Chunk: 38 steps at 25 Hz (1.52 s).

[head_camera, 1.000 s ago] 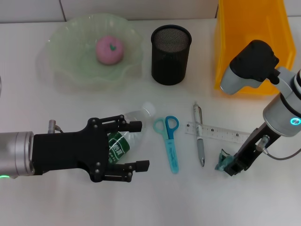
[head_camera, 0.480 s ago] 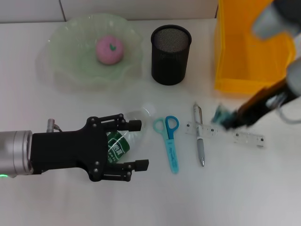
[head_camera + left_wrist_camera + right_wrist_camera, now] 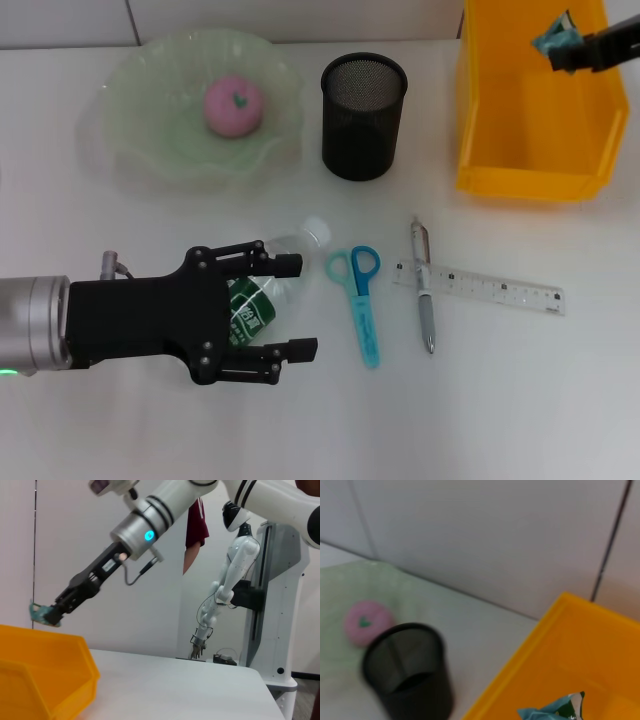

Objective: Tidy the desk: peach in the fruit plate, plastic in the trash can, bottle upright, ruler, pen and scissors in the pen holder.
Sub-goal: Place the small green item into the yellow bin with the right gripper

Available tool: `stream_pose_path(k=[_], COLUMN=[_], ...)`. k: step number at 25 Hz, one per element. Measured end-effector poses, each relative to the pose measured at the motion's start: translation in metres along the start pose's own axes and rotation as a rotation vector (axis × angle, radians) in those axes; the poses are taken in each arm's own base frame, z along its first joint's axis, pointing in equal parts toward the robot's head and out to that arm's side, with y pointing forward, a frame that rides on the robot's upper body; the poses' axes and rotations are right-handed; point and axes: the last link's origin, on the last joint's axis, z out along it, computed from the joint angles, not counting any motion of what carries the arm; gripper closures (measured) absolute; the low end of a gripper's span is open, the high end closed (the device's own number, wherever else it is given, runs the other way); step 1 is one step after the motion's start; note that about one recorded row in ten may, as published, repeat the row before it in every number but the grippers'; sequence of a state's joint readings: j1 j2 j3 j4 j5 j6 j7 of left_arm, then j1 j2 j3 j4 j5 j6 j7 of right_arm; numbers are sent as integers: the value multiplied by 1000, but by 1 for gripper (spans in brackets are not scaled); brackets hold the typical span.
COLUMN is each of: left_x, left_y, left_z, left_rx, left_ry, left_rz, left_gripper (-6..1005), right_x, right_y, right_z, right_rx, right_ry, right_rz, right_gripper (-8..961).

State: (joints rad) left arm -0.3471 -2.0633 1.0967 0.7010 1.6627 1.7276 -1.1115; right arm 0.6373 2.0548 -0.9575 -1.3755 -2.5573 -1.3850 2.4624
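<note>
My right gripper (image 3: 572, 47) is shut on the crumpled teal plastic (image 3: 553, 38) and holds it above the yellow trash can (image 3: 530, 150). The left wrist view shows that plastic (image 3: 42, 614) hanging over the can's rim (image 3: 50, 645). The clear bottle (image 3: 270, 285) with a green label lies on its side, and my open left gripper (image 3: 295, 308) hovers well above it. The pink peach (image 3: 233, 105) rests in the green fruit plate (image 3: 150, 140). Blue scissors (image 3: 362, 300), the pen (image 3: 425, 295) and the clear ruler (image 3: 480, 287) lie flat in front of the black mesh pen holder (image 3: 363, 115).
The pen holder stands between the plate and the trash can at the back. The pen lies across the ruler, with the scissors beside them, close to the right of my left gripper. The right wrist view shows the plastic (image 3: 555, 711) over the can's inside (image 3: 590, 655).
My right gripper has risen from the table near the ruler's end and carried the plastic back and up over the trash can. The left arm has not moved.
</note>
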Motion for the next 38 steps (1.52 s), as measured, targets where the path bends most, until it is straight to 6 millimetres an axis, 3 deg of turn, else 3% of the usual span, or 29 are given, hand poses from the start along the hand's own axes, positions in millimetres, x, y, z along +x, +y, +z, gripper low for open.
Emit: stream_pose_path(k=[2, 5, 10, 12, 16, 27, 32, 38], left_x=[0, 0, 0, -1, -1, -1, 0, 1], left_y=[0, 0, 0, 0, 1, 2, 1, 0], left_z=[0, 0, 0, 0, -1, 0, 1, 1], left_rx=[0, 0, 1, 1, 2, -8, -10, -11], left_ry=[0, 0, 0, 0, 0, 1, 2, 1], left_rz=[0, 0, -2, -3, -5, -6, -3, -1], left_gripper=[173, 173, 173, 173, 173, 173, 173, 174], right_x=[2, 3, 6, 6, 5, -4, -3, -6], right_y=[-4, -5, 1, 3, 4, 3, -3, -4], right_z=[18, 27, 48, 50, 50, 18, 13, 11], right_rx=[12, 10, 30, 29, 29, 10, -5, 37], right_ry=[10, 19, 105, 119, 120, 68, 47, 23], right_rz=[5, -3, -33, -38, -42, 11, -5, -32], right_gripper=[673, 674, 612, 537, 387, 179, 118, 121])
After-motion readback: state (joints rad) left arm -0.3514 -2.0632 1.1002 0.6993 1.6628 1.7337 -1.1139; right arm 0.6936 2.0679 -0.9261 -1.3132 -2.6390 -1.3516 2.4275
